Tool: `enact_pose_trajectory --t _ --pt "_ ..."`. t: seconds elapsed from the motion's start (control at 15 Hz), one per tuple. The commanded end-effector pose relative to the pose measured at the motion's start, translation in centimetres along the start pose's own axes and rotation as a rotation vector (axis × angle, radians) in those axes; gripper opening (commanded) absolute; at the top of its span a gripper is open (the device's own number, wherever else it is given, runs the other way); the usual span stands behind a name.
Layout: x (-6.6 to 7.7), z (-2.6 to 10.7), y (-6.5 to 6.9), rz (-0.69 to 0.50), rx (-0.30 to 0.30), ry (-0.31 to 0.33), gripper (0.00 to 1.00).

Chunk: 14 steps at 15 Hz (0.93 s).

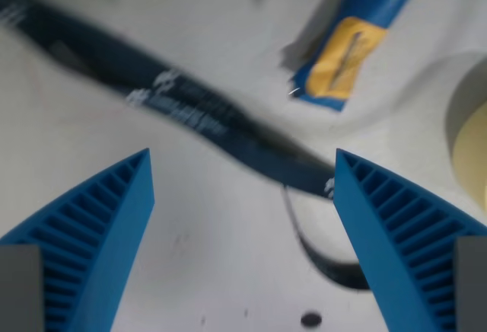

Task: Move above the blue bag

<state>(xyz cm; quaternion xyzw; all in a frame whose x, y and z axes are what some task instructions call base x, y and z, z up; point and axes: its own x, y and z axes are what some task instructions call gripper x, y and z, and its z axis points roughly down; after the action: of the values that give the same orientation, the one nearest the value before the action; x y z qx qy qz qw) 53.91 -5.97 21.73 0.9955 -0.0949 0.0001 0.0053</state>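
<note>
Here the claw (242, 166) is spread wide and holds nothing. The blue bag (358, 39) lies flat on the white table (228, 271), up at the wrist view's right — past a dark strap (190, 111). It looks thin, light and crinkly — probably slippery, so pinch its long sides.

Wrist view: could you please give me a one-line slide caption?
Open gripper above a dark strap, blue-and-yellow bag at the wrist view's upper right.
</note>
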Motion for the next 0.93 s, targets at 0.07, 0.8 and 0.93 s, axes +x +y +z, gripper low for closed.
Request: enact_pose_trajectory --t 0.07,0.8,0.93 --pt "1.0 1.1 1.1 0.311 0.036 0.040 1.00" --pt "4.7 5.3 5.3 0.437 0.028 0.000 1.00" --pt "5.1 5.8 5.7 0.440 0.029 0.011 1.00"
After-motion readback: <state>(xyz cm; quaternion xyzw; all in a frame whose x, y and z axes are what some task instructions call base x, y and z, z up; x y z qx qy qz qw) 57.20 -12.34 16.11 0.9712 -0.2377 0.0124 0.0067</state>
